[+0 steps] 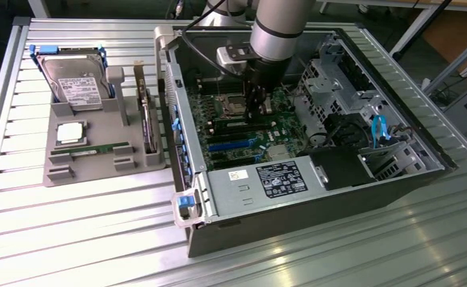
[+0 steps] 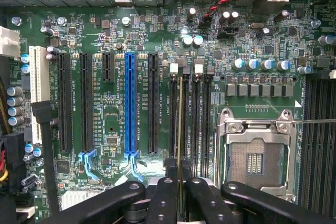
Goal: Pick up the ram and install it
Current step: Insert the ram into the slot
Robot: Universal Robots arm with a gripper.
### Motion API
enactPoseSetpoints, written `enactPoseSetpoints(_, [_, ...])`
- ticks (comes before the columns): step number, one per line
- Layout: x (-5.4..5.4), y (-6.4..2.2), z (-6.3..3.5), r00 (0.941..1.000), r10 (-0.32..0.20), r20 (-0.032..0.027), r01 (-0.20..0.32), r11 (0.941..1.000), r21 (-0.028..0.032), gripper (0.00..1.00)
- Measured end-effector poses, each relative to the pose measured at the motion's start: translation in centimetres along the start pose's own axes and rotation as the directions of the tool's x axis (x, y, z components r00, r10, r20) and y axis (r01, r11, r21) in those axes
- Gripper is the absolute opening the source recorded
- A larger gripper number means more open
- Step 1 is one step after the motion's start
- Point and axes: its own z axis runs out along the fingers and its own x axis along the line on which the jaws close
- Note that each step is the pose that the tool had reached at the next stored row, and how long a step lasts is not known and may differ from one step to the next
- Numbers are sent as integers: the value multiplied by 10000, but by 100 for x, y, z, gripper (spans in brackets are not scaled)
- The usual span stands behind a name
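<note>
The ram (image 2: 181,124) is a thin green stick seen edge-on, standing upright between my gripper's (image 2: 181,184) black fingers (image 2: 164,195). It hangs in line over the row of dark memory slots (image 2: 195,114) beside the CPU socket; I cannot tell whether its lower edge touches a slot. In the exterior view my gripper (image 1: 256,107) reaches down inside the open computer case (image 1: 217,197), over the middle of the green motherboard (image 1: 241,140). Another green stick (image 1: 97,147) lies in the grey tray (image 1: 58,173).
The open, empty CPU socket (image 2: 255,156) sits close beside the memory slots, and a blue expansion slot (image 2: 130,108) on the other side. The tray also holds a hard drive with blue rails (image 1: 73,81) and a silver CPU chip (image 1: 70,133). Case walls and drive cages (image 1: 337,78) surround the board.
</note>
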Motion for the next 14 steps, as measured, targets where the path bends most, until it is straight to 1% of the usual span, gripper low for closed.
enactPoseSetpoints(8, [23, 0, -3, 10000, 0, -1, 0, 10000, 0, 13])
enactPoseSetpoints(9, [23, 0, -12, 10000, 0, -1, 0, 10000, 0, 13])
enactPoseSetpoints(10, [23, -2, -107, 10000, 0, 5, 0, 10000, 3, 13])
enactPoseSetpoints(14, [24, -1, -102, 10000, 0, 0, 0, 10000, 0, 13])
